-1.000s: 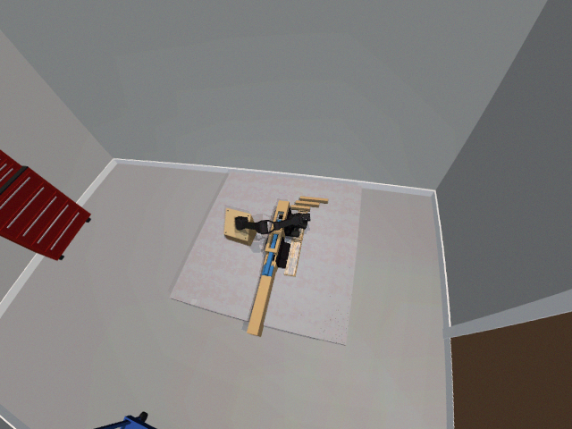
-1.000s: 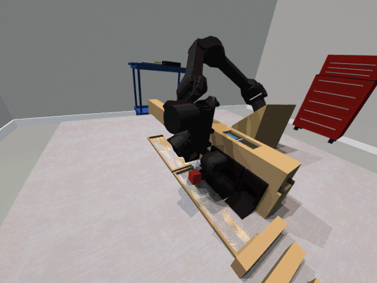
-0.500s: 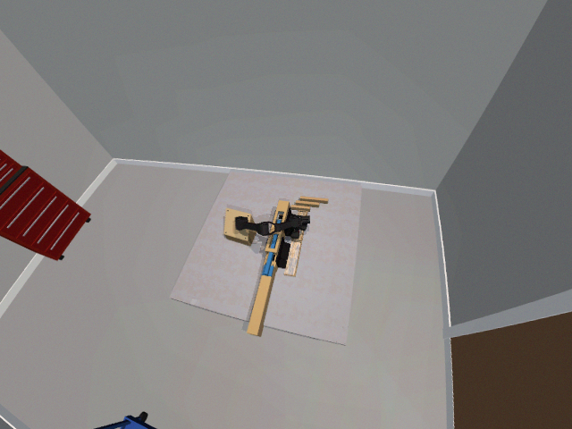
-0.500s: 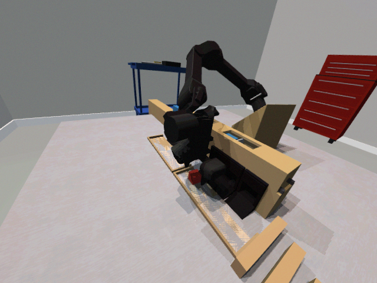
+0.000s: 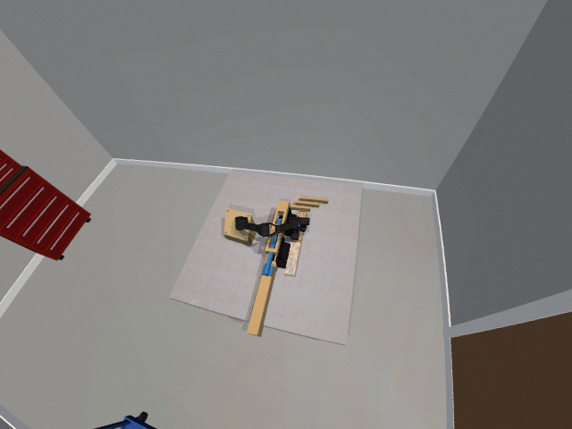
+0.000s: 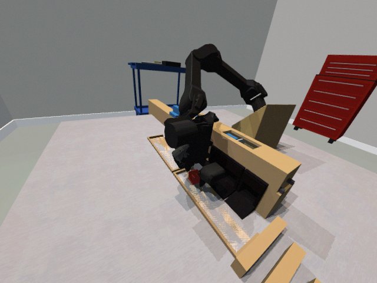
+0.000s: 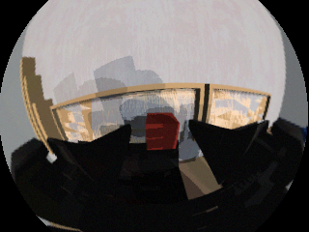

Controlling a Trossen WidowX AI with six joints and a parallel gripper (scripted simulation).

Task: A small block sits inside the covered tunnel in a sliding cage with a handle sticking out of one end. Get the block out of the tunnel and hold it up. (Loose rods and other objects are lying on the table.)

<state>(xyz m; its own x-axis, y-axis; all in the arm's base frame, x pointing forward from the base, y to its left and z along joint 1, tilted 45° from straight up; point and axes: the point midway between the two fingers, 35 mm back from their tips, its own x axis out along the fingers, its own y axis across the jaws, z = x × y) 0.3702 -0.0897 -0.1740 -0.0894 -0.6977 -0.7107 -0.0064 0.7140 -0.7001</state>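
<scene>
The small red block [image 6: 193, 177] [image 7: 161, 131] is outside the tunnel, low over or in a shallow wood-rimmed tray beside it. My gripper [image 6: 195, 174] [image 7: 160, 126] is open, with one finger on each side of the block and gaps showing in the wrist view. The tan tunnel [image 5: 282, 206] [image 6: 271, 155] has a slot in its top, where blue parts of the sliding cage [image 5: 267, 267] [image 6: 231, 135] show. Whether the block touches the tray floor is hard to tell.
Dark angled panels [image 6: 243, 199] line the tunnel's side close to the gripper. The tray rim [image 6: 210, 220] runs in front. Loose tan rods [image 5: 314, 199] [image 6: 262, 247] lie beyond the tunnel's end. A long tan beam [image 5: 260, 305] [image 6: 158, 106] extends the other way.
</scene>
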